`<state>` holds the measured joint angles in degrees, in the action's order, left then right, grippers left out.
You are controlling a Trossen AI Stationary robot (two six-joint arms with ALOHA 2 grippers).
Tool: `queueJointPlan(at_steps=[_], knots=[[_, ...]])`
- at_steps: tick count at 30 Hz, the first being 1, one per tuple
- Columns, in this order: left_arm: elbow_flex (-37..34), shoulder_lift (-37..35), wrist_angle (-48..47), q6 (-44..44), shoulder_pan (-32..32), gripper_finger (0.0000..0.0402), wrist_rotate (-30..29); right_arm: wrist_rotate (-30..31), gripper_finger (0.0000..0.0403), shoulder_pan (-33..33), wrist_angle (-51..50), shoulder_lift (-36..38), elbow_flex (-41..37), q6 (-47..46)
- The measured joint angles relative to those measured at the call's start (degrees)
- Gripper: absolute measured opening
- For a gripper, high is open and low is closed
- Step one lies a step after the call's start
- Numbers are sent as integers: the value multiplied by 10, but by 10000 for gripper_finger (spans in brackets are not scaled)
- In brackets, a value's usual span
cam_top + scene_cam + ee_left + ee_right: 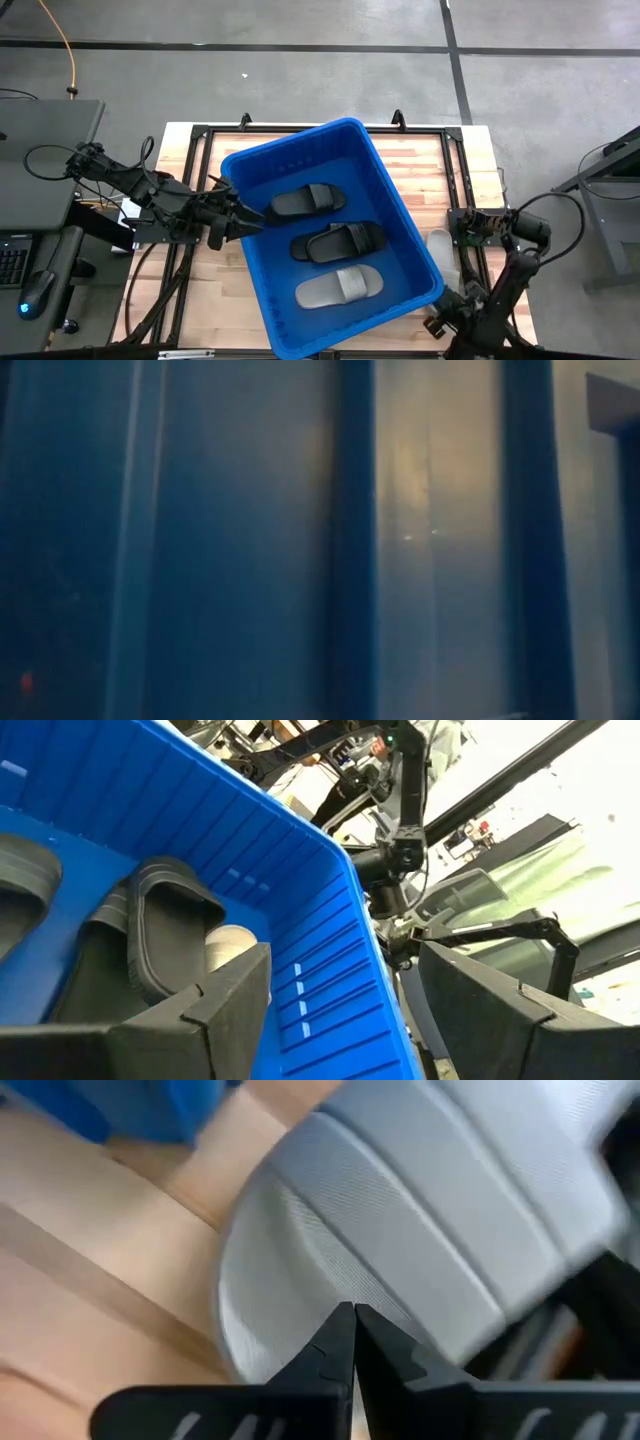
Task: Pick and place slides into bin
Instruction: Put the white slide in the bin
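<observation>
A large blue bin [400, 215] sits tilted at an angle across the middle of a wooden table [425, 160], seen from above. Inside it lie four slides in a row: a black slide [303, 201] nearest the far wall, two overlapping black slides [338, 241] in the middle, and a grey slide [338, 288] closest to the near wall. A fifth, pale slide [441, 250] lies on the table just outside the bin's right wall.

The left claw [243, 220] reaches over the bin's left rim, its fingers spread wide, both tips over the bin's inside.

The right claw [352, 1342] is low at the table's right edge, its fingers pressed together with nothing between them, tips just above the pale slide.

The low view shows only the bin's blue wall, close up.
</observation>
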<state>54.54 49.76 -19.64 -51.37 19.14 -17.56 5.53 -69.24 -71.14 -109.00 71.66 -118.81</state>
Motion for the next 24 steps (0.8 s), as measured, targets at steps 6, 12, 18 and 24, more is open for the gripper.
queueJointPlan(at_steps=[6,12,18,24], knots=[[0,0,-3,15,0,244,0,-19,0,4,-91,-1,78,8],[0,0,-3,16,0,243,3,48,2,-3,-104,0,120,2],[0,0,-3,16,0,244,3,57,59,-2,-105,0,122,56],[0,0,-7,34,0,244,7,52,143,5,-108,-8,128,233]])
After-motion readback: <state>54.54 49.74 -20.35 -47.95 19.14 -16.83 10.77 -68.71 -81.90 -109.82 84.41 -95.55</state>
